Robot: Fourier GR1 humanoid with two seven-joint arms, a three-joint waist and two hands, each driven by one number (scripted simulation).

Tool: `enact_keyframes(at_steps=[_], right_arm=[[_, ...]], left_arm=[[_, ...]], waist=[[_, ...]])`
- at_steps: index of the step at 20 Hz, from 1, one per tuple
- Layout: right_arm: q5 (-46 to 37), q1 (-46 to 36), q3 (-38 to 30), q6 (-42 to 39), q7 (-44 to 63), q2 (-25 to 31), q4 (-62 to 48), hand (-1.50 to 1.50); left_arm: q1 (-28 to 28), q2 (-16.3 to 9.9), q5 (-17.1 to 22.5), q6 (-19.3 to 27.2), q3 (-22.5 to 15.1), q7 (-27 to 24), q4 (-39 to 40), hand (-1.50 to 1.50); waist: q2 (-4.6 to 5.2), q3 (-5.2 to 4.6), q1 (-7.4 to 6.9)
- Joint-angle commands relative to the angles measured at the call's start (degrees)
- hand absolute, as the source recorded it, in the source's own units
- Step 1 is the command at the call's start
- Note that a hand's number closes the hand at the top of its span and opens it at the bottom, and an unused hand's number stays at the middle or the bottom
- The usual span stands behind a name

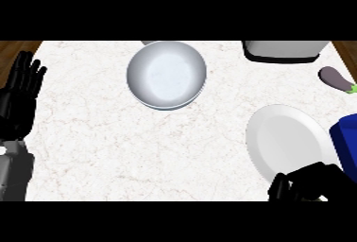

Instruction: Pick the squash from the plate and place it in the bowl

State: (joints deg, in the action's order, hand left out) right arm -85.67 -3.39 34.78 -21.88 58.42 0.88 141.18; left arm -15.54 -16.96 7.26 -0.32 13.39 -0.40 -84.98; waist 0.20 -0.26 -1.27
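1. Head view, the surface: a white, faintly veined marble-like surface (105, 142) filled the view, with brown wood showing past its far left and far right corners.
2. The squash showed nowhere in the open, so its long axis and heading could not be told.
3. The right hand (315, 183) sat at the near edge of the plate (279, 137), its fingers clenched downward as if round something hidden, most likely the squash.
4. The left hand (21, 90) rested at the left edge, fingers released and straight, pointing far.
5. The plate was smooth, white and round, at the right. The bowl (167, 75), pale grey and glossy, stood far and centre.
6. A purple eggplant (336, 78) lay far right, near a grey, dark-based appliance (286, 51); a blue object (346, 146) met the right edge.
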Motion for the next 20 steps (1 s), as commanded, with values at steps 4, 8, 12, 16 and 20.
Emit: enact_keyframes(at_steps=[4, 8, 12, 16, 20], right_arm=[[13.8, -17.8, -3.1, 0.0, 16.5, -0.9, -7.8, 1.50], [21.1, -27.6, -10.6, 2.2, 16.3, -0.9, -18.6, 1.50], [28.5, -36.4, -16.5, 2.6, 16.7, -0.9, -29.7, 1.50], [33.0, -45.9, -19.8, 8.4, 15.9, -0.9, -43.3, 1.50], [35.6, -49.7, -19.5, 15.2, 14.0, -0.9, -56.3, 1.50]], left_arm=[[-1.7, 0.8, -1.2, 1.0, -1.4, 0.7, -0.2, 0.00], [-3.2, 0.3, -0.2, 0.5, -0.6, 1.2, 1.3, 0.00], [0.1, 1.0, -0.4, -0.5, -1.3, -0.8, 0.4, 0.00], [-2.0, 1.7, -1.1, 0.2, -1.5, -2.2, 2.7, 0.00], [-3.5, 0.4, -0.5, -0.5, -0.9, -0.9, 3.2, 0.00]], waist=[[0.27, 0.03, -1.27], [0.55, 0.04, -1.64], [0.24, 0.06, -2.58], [0.60, 0.05, -2.41], [0.63, 0.12, -2.07]])
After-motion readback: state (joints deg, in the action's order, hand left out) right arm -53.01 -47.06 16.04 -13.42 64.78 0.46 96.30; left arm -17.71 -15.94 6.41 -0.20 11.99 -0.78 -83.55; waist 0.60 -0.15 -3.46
